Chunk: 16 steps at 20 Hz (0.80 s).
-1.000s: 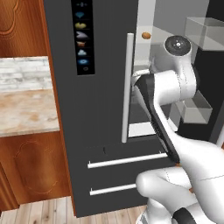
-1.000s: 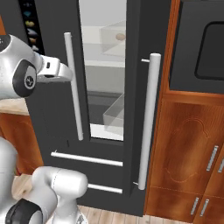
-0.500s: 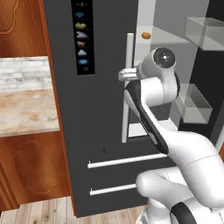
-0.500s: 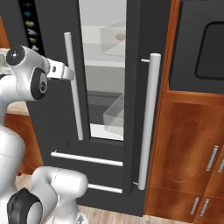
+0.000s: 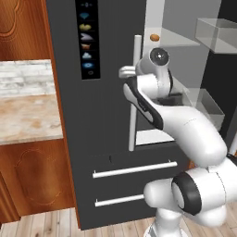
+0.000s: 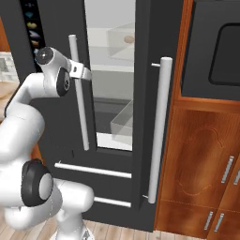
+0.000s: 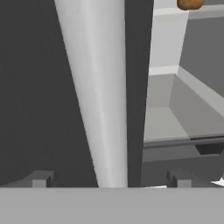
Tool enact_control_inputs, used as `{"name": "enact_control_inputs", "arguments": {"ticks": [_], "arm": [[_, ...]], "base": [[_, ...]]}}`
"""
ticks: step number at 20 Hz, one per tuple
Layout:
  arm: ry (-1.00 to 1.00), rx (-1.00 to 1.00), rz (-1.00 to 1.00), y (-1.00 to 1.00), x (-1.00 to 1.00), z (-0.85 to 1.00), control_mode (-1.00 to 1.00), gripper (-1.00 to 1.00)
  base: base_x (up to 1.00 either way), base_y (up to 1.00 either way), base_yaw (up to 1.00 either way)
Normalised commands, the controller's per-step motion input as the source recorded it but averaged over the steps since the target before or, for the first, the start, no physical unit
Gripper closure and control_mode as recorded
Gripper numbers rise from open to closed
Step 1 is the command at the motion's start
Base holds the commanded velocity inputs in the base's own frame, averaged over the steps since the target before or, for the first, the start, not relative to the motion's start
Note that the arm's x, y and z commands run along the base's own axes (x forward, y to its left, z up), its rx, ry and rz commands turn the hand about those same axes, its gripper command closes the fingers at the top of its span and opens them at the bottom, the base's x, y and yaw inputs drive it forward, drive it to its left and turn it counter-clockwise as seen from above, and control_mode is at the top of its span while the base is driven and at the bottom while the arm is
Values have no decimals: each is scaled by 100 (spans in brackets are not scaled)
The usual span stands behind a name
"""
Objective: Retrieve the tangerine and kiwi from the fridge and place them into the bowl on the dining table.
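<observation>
Gripper (image 7: pixel 109 177) spread wide around fridge handle (image 7: pixel 98 92).

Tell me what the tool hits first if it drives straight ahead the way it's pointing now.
Most likely the left door's pale bar handle: it stands between the open tool's fingertips, dead ahead. The dark fridge door lies just behind it, though depth is hard to judge.

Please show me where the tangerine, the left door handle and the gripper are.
tangerine (image 5: pixel 155 36): left base view, its middle.
left door handle (image 6: pixel 79 108): right base view, bar's middle.
gripper (image 7: pixel 109 179): hand view, between the fingertips.
</observation>
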Motion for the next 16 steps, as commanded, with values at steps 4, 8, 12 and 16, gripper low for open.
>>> {"name": "enact_control_inputs", "arguments": {"ticks": [4, 8, 12, 16], "arm": [[-1, 1, 4, 0, 89, -20, -100, -100], [-10, 0, 4, 0, 70, -47, -100, 100], [-3, 0, 0, 9, 13, -9, -100, 100], [1, -2, 16, 55, -96, 8, -100, 100]], "base": [[0, 0, 0], [0, 0, 0], [0, 0, 0], [0, 0, 0]]}}
